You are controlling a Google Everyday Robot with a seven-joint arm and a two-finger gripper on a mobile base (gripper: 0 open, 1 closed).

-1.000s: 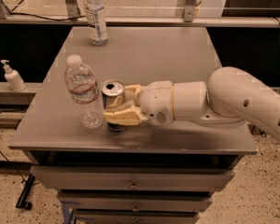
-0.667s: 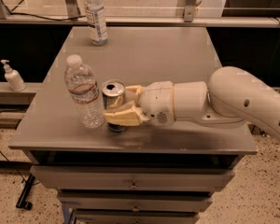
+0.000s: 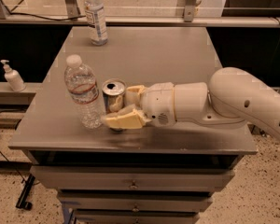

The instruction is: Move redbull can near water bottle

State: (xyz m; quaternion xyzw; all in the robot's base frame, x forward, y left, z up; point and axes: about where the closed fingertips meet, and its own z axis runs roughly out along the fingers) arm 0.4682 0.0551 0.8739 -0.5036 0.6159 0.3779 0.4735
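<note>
My hand (image 3: 116, 105) is just left of frame centre. It has two stubby fingers (image 3: 123, 121), pale yellowish-tan and blocky with flat faces, more yellow than the rest of me. Behind them is a boxy off-white wrist housing (image 3: 158, 107) with rounded corners and a faint patch of tiny dots low on its side. Next comes a smooth white cylindrical forearm (image 3: 196, 104), with a thin seam where it joins the housing. At the right of the frame is a fat rounded white elbow shell (image 3: 245, 90), slightly glossy, with small dark round holes (image 3: 246, 103) spaced along it.
</note>
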